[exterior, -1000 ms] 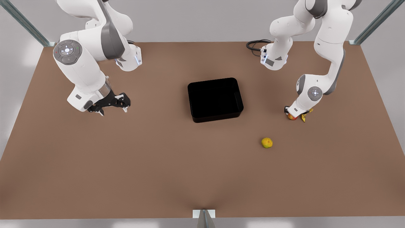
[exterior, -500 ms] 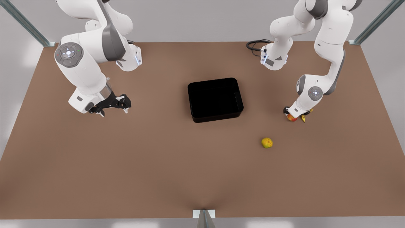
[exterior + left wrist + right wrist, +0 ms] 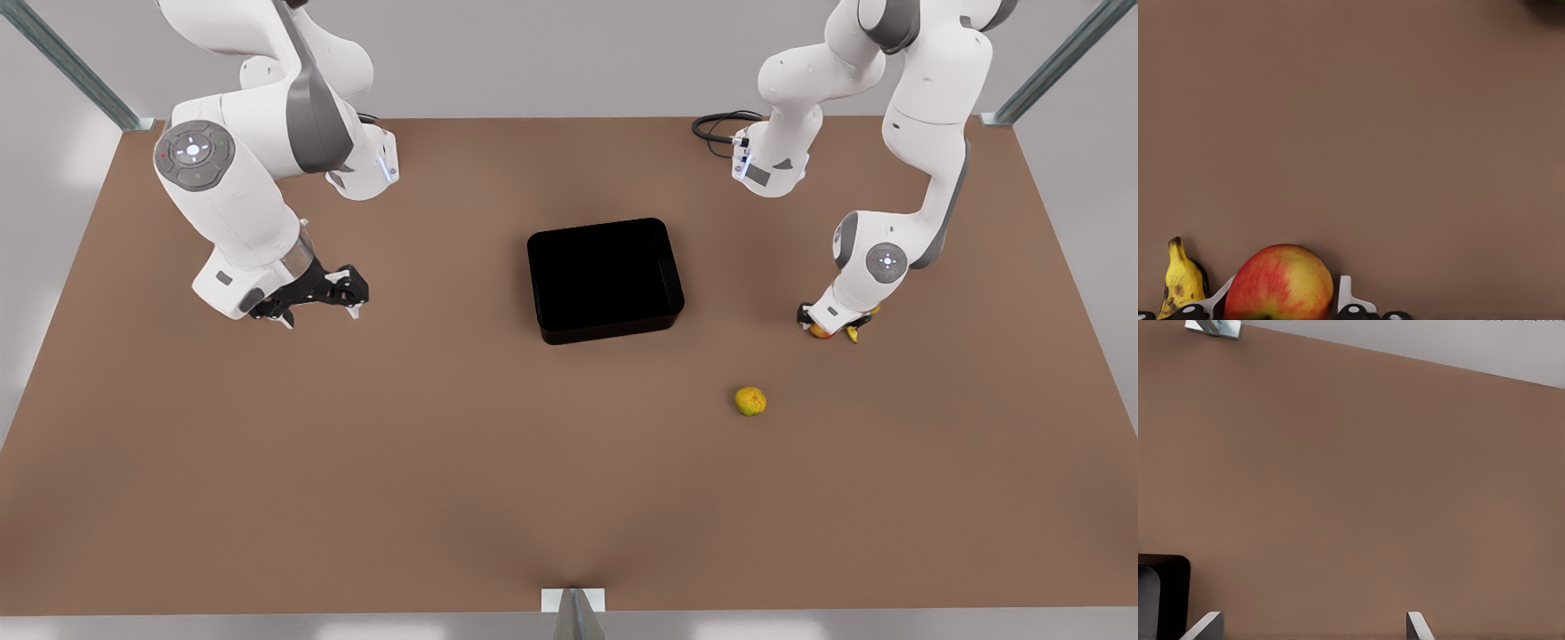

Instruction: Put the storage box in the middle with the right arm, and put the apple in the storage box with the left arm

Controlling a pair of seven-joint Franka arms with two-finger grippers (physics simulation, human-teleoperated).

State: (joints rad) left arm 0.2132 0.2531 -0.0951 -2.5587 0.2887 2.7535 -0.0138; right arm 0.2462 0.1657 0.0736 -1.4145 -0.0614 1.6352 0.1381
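The black storage box (image 3: 613, 331) sits at the table's middle; one corner of it (image 3: 1163, 583) appears in the right wrist view. The red and yellow apple (image 3: 818, 332) lies at the front view's right, mostly hidden under the left arm's wrist. In the left wrist view the left gripper (image 3: 1281, 297) is open, its white fingertips (image 3: 1345, 290) close on either side of the apple (image 3: 1279, 283). The right gripper (image 3: 320, 313) hangs open over bare table at the front view's left, well away from the box, with nothing between its fingertips (image 3: 1413, 623).
A spotted yellow banana (image 3: 1181, 280) lies right beside the apple, next to one left finger, and peeks out under the wrist (image 3: 853, 334). A yellow-green round fruit (image 3: 750, 401) rests nearer the table's front. A black cable (image 3: 716, 127) lies by the left arm's base.
The left arm has sunk lower over the apple, covering more of it and the banana. The right arm shifted slightly, then held still.
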